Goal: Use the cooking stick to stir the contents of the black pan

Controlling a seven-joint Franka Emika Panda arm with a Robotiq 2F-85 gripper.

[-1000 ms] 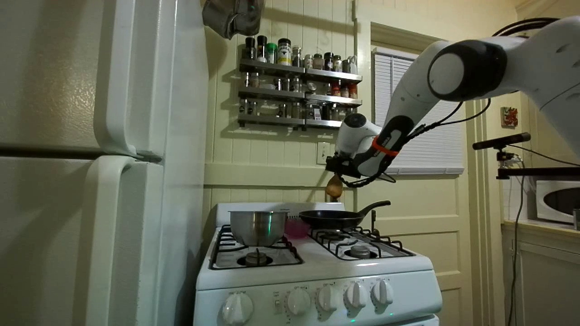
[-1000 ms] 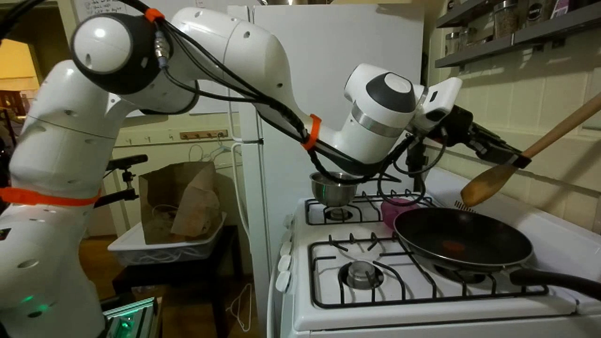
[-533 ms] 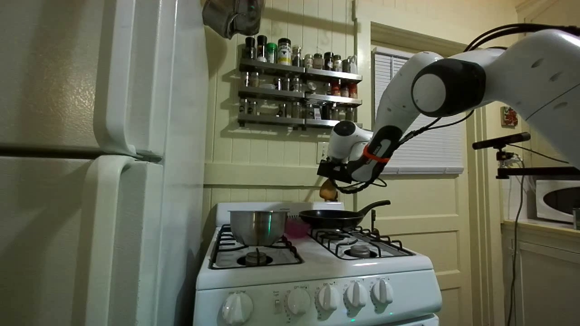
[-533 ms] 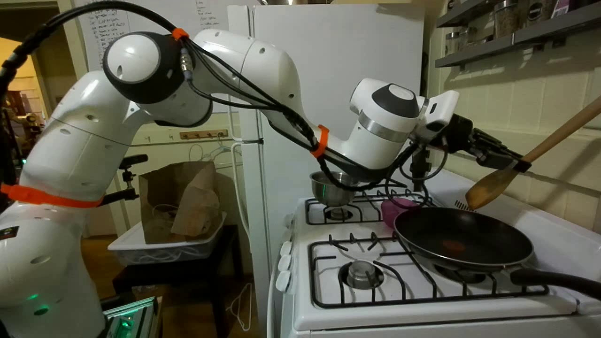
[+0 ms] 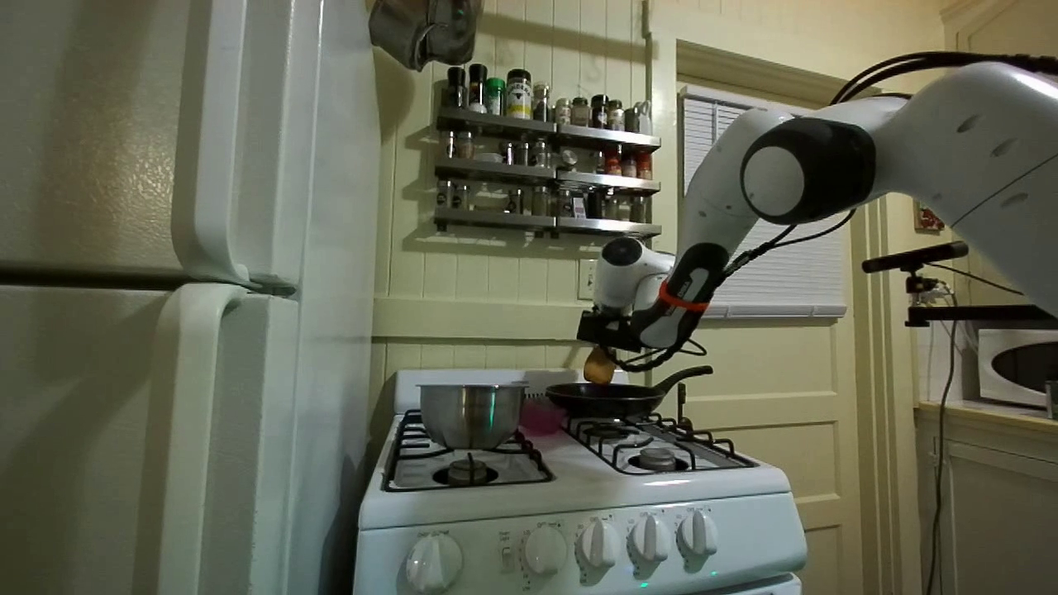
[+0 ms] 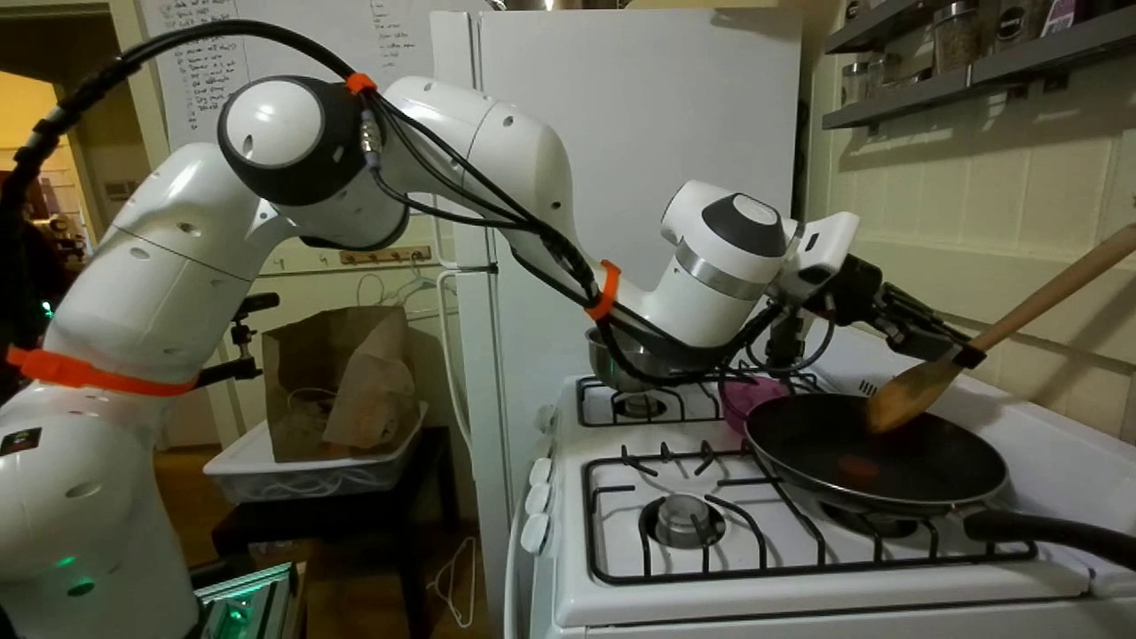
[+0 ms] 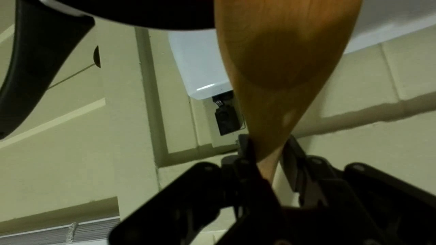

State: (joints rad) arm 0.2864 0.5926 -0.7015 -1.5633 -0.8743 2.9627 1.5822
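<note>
Black pan [image 6: 887,475]: rear of surface [image 5: 579,496] | cooking stick [image 6: 914,397]: tilted over pan, contact unclear | hand [image 7: 268,149]: clamped on stick's neck | likely risk: stick twist from narrow pinch, pan skid from hard press

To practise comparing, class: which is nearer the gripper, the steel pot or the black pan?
The shallow, long-handled black pan: the gripper holds the cooking stick over it, while the steel pot stands on the opposite side of the stove.
</note>
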